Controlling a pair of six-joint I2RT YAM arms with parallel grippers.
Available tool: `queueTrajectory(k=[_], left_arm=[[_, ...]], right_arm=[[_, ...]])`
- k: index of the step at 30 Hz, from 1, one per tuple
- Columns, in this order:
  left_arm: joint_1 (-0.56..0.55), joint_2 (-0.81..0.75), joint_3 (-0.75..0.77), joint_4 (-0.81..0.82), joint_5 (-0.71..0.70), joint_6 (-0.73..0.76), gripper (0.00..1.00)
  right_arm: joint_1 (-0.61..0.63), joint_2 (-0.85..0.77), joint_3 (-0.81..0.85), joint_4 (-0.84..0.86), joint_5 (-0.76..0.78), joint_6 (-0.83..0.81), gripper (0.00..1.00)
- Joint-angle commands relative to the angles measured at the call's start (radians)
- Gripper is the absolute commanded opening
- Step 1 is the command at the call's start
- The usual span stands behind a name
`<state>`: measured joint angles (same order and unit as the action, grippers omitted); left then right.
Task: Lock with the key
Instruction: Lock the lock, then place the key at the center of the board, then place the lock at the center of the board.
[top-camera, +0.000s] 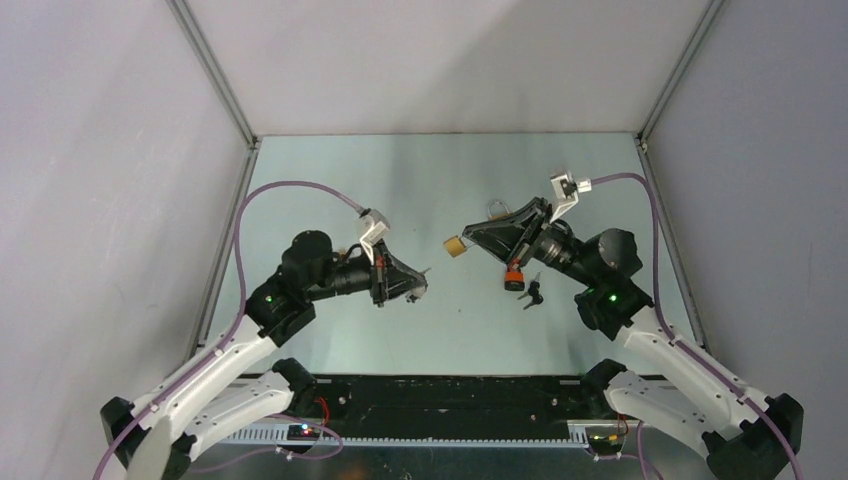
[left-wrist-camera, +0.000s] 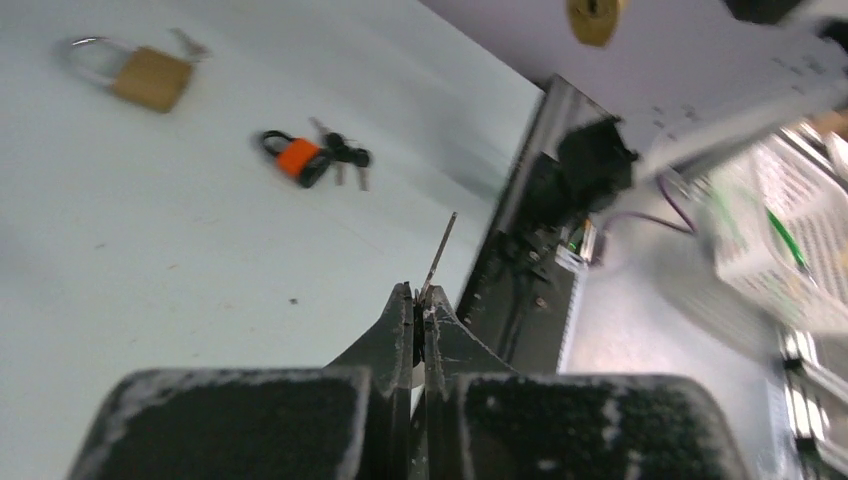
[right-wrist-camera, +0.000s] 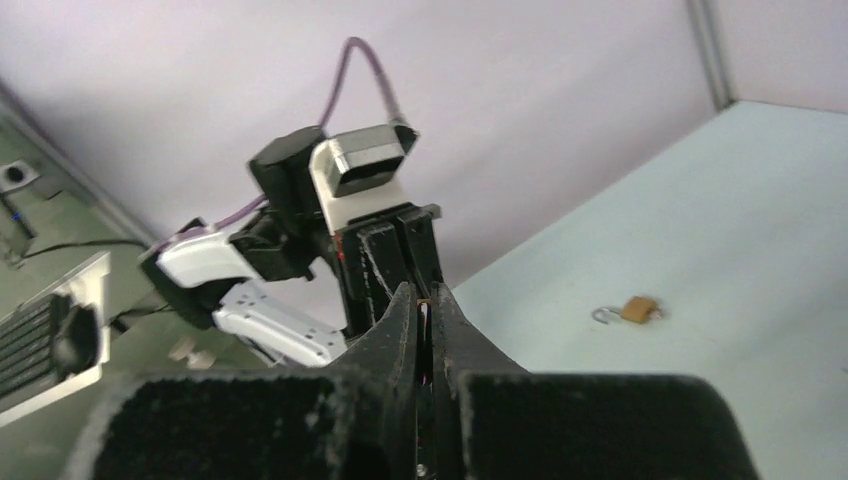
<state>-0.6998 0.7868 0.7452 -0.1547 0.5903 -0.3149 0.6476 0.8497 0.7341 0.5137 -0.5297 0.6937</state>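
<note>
Nearest the bases, left of centre, the left gripper (top-camera: 420, 283) has its fingers clamped on a thin key (left-wrist-camera: 440, 250), raised off the table (top-camera: 330, 180). At its 3 o'clock an orange padlock (top-camera: 514, 278) lies with a key bunch (top-camera: 533, 292). At its 1 o'clock the right gripper (top-camera: 466, 240) pinches a brass padlock (top-camera: 455, 246). Farther, at that one's 1 o'clock, a second brass padlock (top-camera: 497, 210) lies flat.

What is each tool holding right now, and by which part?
Left tool pinches a key by its head, blade pointing out. Right tool grips a brass padlock at its shackle end, body sticking out.
</note>
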Motion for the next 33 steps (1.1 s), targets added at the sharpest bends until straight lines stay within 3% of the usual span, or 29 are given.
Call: queueTrajectory(k=[1,7,19,28,33], left_arm=[[0.04,0.041,0.016,-0.006,-0.267,-0.053,0.0],[0.119,0.266,0.088,-0.019,-0.385,-0.102,0.0],[0.185,0.855,0.38,-0.025,-0.427,-0.093,0.0],[0.235,1.079,0.513,-0.057,-0.41,-0.164,0.0],[0.246,1.148,0.552,-0.065,-0.398,-0.158,0.12]], right_arm=[[-0.022,0.044,0.041,-0.124,0.111,-0.062,0.0],[-0.037,0.258,0.041,-0.143,0.126,-0.069,0.0],[-0.093,0.836,0.099,0.153,0.063,-0.025,0.0],[-0.098,1.131,0.234,0.225,0.122,0.056,0.0],[-0.097,1.199,0.259,0.244,0.139,0.098,0.07]])
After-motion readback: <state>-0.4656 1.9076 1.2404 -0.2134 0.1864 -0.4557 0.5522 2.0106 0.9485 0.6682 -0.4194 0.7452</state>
